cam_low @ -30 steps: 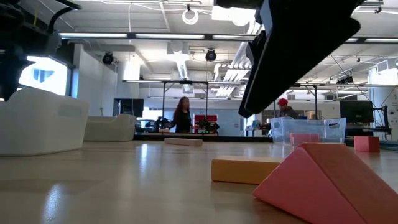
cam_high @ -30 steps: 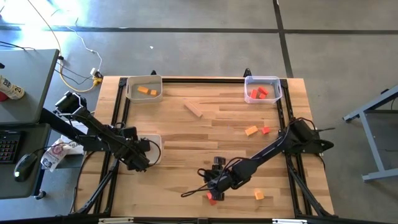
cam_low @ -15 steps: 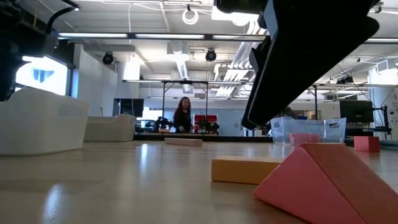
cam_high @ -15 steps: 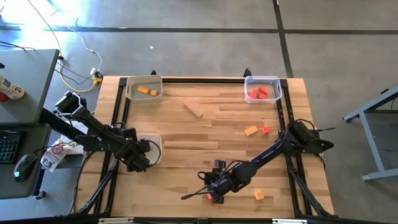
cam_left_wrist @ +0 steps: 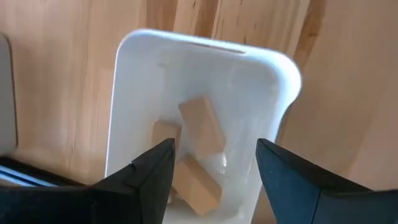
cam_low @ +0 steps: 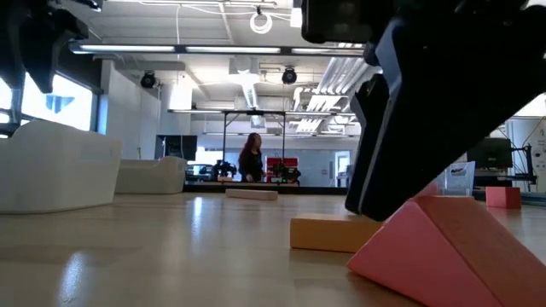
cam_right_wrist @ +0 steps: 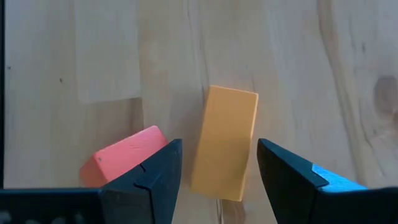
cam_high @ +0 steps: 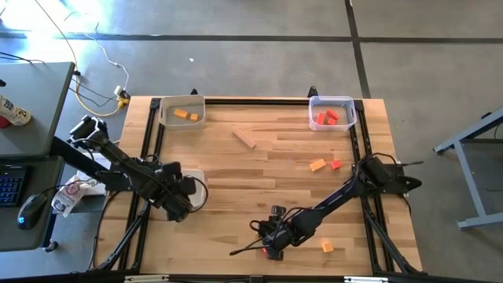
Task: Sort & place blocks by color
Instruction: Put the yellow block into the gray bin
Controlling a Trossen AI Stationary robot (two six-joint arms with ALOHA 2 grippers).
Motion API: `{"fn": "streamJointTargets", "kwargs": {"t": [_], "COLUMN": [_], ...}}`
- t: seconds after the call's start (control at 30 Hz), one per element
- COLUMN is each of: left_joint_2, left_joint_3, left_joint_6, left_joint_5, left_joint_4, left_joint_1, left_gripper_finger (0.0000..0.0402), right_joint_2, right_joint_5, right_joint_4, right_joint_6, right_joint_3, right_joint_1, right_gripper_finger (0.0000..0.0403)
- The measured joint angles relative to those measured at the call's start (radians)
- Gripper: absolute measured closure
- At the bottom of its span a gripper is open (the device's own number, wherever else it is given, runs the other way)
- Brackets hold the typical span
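Right hand (cam_right_wrist: 214,180) open over orange block (cam_right_wrist: 224,143) — unheld

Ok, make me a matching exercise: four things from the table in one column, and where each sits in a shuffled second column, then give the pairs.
Things:
1. plain wood blocks
2. orange block
3. long plank
4. right tool

Places:
A. lying loose in the middle of the table, in no bin
B. inside the white bin under the left tool
C. open over the near edge, above two blocks
D. on the bare table beside a red wedge, between open fingers

Pairs: 1-B, 2-D, 3-A, 4-C
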State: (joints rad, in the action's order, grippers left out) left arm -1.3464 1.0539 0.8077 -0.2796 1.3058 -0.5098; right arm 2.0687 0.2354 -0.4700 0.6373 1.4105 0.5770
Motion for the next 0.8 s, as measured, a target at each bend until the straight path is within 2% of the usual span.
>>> {"fn": "streamJointTargets", "kwargs": {"t": [0.37, 0.47, 0.6, 0.8], "left_joint_2": [0.000, 0.000, 0.000, 0.007], "left_joint_3": [0.024, 0.024, 0.024, 0.024], "left_joint_6": [-0.008, -0.008, -0.039, -0.104], "left_joint_5": [-0.060, -0.082, -0.113, -0.142], "left_joint_4": [-0.001, -0.001, -0.003, -0.007], "left_joint_1": [0.001, 0.001, 0.017, 0.112], "left_gripper_finger": [0.0192, 0.0192, 0.0192, 0.0192], "right_joint_2": [0.034, 0.035, 0.034, 0.035], "right_joint_5": [-0.020, -0.020, -0.029, 0.011], "right_joint_4": [-0.006, -0.016, -0.021, -0.101], "right_joint_6": [0.033, 0.059, 0.057, 0.035], "right_joint_3": [0.000, 0.001, 0.003, 0.018], "right_joint_1": [0.006, 0.006, 0.006, 0.006], "right_gripper_finger": [0.0212, 0.0238, 0.0302, 0.0305]}}
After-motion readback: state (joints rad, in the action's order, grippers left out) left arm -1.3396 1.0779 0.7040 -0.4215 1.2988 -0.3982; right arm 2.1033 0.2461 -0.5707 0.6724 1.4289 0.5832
